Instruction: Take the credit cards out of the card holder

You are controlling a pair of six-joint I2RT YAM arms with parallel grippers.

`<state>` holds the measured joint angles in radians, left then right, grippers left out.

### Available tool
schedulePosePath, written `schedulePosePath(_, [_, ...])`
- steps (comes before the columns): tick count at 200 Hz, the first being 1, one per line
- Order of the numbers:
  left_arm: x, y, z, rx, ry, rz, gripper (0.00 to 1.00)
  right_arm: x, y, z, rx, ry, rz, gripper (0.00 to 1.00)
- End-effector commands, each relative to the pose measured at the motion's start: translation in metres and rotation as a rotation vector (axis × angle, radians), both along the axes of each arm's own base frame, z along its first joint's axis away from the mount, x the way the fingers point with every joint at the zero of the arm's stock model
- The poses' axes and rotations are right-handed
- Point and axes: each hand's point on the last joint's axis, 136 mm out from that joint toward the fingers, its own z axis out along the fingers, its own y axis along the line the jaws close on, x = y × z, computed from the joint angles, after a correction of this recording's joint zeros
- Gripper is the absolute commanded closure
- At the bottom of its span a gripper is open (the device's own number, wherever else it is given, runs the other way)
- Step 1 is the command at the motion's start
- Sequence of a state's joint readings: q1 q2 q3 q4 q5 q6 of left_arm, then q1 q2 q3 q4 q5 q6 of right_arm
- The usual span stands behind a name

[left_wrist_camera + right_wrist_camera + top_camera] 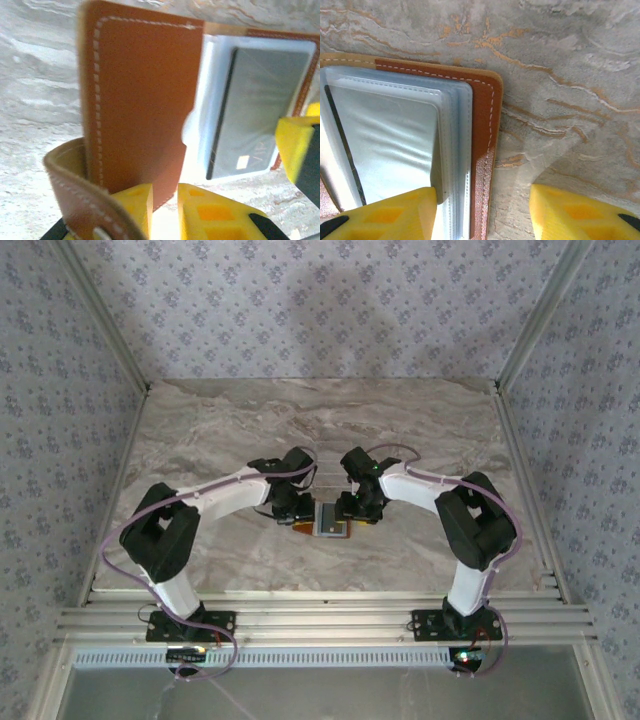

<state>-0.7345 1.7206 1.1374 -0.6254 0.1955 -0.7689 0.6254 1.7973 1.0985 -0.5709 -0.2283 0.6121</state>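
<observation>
**Card holder, opened, mid-worktop: placement**

Top view, centre frame: card holder (326,518) lies on the worktop (200,430), with the left end effector (293,508) at its left and the right end effector (362,508) at its right. Left wrist view: one flap stands raised at centre, the fingers apart near its bottom edge; a credit card (260,110) sits in the upper-right pocket. Right wrist view: one finger over the pockets lower left, the other over worktop lower right.

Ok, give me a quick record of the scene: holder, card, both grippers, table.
holder: brown leather, lying open on the table, one flap lifted
card: dark, inside a clear sleeve, not yet out
left gripper: part open, by the lifted flap
right gripper: open, jaws astride the holder's edge
table: grey marbled top
</observation>
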Motion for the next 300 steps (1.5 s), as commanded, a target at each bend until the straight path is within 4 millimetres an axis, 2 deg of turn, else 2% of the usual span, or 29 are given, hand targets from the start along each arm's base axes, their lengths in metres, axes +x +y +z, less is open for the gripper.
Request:
schedulePosePath(1, [0.004, 0.011, -0.01, 0.028, 0.011, 0.04, 0.79, -0.014, -0.003, -0.026, -0.046, 0.057, 0.036, 0.47])
schedulePosePath(52, [0.006, 0.025, -0.041, 0.021, 0.08, 0.093, 0.82, -0.014, -0.004, -0.024, -0.066, 0.052, 0.042, 0.47])
schedulePosePath(94, [-0.009, 0.016, -0.062, -0.049, 0.158, 0.079, 0.86, -0.014, 0.0, -0.012, -0.077, 0.036, 0.057, 0.42])
schedulePosePath(138, [-0.017, 0.016, -0.07, -0.064, 0.181, 0.077, 0.88, -0.012, 0.005, 0.008, -0.112, -0.004, 0.074, 0.33])
schedulePosePath(143, [-0.018, 0.016, -0.069, -0.064, 0.181, 0.076, 0.88, -0.004, 0.011, 0.019, -0.103, -0.035, 0.071, 0.32])
schedulePosePath(165, [-0.019, 0.017, -0.067, -0.066, 0.176, 0.074, 0.88, -0.001, 0.011, 0.031, -0.126, -0.068, 0.067, 0.27])
schedulePosePath(185, [-0.019, 0.016, -0.067, -0.067, 0.177, 0.075, 0.88, 0.002, 0.014, 0.036, -0.137, -0.082, 0.07, 0.19])
schedulePosePath(216, [-0.019, 0.016, -0.067, -0.066, 0.177, 0.072, 0.88, 0.007, 0.018, 0.031, -0.168, -0.078, 0.079, 0.09])
schedulePosePath(233, [-0.02, 0.017, -0.068, -0.064, 0.179, 0.074, 0.88, 0.01, 0.018, 0.025, -0.194, -0.074, 0.084, 0.07])
schedulePosePath(281, [-0.021, 0.019, -0.069, -0.05, 0.182, 0.075, 0.88, 0.005, 0.013, 0.005, -0.233, -0.024, 0.087, 0.1])
schedulePosePath(300, [-0.022, 0.022, -0.07, -0.037, 0.183, 0.075, 0.88, 0.003, 0.01, 0.001, -0.229, -0.017, 0.083, 0.14])
